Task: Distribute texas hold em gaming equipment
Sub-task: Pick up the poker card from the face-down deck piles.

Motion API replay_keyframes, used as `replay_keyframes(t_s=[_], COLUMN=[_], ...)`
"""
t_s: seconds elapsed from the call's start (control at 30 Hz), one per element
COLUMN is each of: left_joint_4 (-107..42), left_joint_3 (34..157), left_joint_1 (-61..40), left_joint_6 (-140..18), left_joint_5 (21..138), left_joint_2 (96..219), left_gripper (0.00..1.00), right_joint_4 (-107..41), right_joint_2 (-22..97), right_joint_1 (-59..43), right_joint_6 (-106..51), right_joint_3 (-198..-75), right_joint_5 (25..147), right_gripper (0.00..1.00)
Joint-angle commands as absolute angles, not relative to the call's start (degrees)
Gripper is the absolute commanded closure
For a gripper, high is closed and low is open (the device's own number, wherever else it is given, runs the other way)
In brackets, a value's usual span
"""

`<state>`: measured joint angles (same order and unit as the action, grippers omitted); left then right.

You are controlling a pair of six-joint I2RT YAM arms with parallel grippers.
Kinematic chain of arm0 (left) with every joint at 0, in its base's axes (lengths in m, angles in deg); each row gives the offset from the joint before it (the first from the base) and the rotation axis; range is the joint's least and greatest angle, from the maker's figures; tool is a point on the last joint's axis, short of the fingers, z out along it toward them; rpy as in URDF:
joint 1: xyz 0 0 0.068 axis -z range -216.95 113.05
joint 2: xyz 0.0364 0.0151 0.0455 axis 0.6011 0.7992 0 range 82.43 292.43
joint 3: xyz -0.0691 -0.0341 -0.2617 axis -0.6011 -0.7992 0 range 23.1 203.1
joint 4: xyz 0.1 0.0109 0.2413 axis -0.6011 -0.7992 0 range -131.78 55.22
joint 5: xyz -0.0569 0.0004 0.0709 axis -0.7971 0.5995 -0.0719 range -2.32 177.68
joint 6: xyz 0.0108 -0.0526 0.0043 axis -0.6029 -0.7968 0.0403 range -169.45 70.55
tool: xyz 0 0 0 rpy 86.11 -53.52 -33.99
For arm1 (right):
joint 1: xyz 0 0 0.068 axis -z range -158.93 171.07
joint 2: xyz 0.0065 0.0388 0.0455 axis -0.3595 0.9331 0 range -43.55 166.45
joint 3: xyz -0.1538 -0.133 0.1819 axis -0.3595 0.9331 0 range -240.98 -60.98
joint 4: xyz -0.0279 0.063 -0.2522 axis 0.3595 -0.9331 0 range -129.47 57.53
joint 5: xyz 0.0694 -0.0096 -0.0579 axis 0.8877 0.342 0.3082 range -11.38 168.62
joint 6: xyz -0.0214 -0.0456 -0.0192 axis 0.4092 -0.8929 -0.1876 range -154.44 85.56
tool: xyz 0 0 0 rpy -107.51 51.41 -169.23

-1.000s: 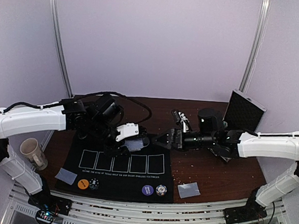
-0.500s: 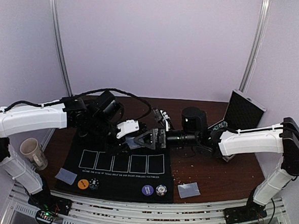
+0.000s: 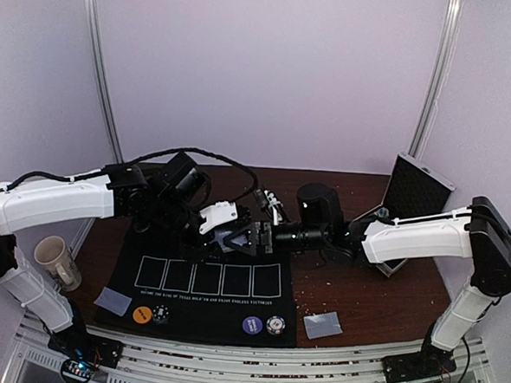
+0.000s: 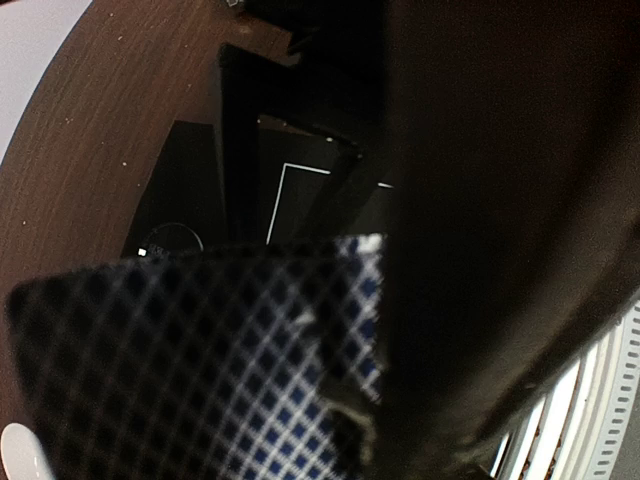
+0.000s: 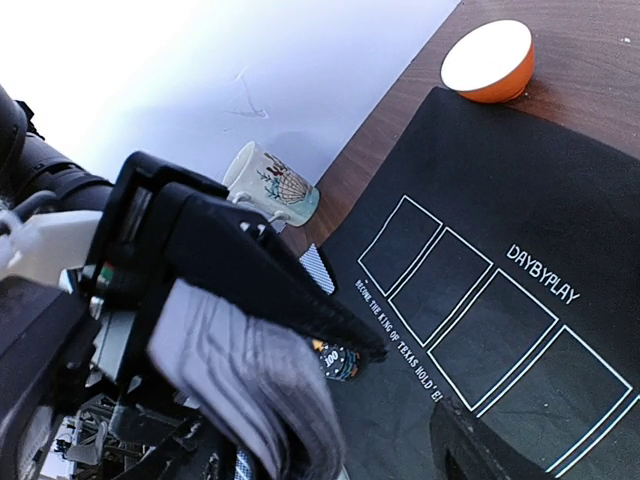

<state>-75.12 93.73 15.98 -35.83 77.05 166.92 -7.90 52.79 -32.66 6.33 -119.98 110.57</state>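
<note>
On the brown table lay a black mat. Above its far edge the left claw clamped a deck. The right claw hung just beside it; its spread could not be told. Chips lined the near edge.

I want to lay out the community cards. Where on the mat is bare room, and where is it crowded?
The five outlined boxes on the mat lie bare, as does the strip between the purple chip and the black-and-white chip beside the orange chip. Crowded: the mat's far edge, where the left gripper, holding the deck, meets the right gripper.
</note>
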Motion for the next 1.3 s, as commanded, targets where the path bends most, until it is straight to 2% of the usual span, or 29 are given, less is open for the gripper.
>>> replay_keyframes(t_s=[0.0, 0.3, 0.7, 0.97, 1.27], left_joint_4=[-73.5, -73.3, -73.9, -72.0, -72.1], left_joint_3=[95.2, 94.8, 94.0, 93.9, 93.6], left_joint_1=[17.0, 17.0, 17.0, 17.0, 17.0], left_joint_6=[-34.6, -34.5, -34.3, -34.9, -34.9], left_joint_5=[74.1, 74.5, 75.4, 73.8, 74.1], left_joint_2=[166.4, 166.8, 167.0, 165.8, 165.9], left_gripper=[0.5, 0.5, 0.51, 0.51, 0.51], right_joint_4=[-3.5, -1.0, -4.4, 5.5, 1.8], right_joint_2=[53.2, 53.7, 52.8, 52.7, 52.4], right_joint_1=[-31.8, -31.6, -31.0, -29.7, -29.4], right_joint_6=[8.7, 12.4, 13.0, 20.2, 19.5], right_joint_3=[-120.3, -120.9, -122.2, -119.1, -120.9], right_joint_5=[109.0, 111.4, 108.6, 112.0, 110.6], right_gripper=[0.33, 0.33, 0.32, 0.3, 0.26])
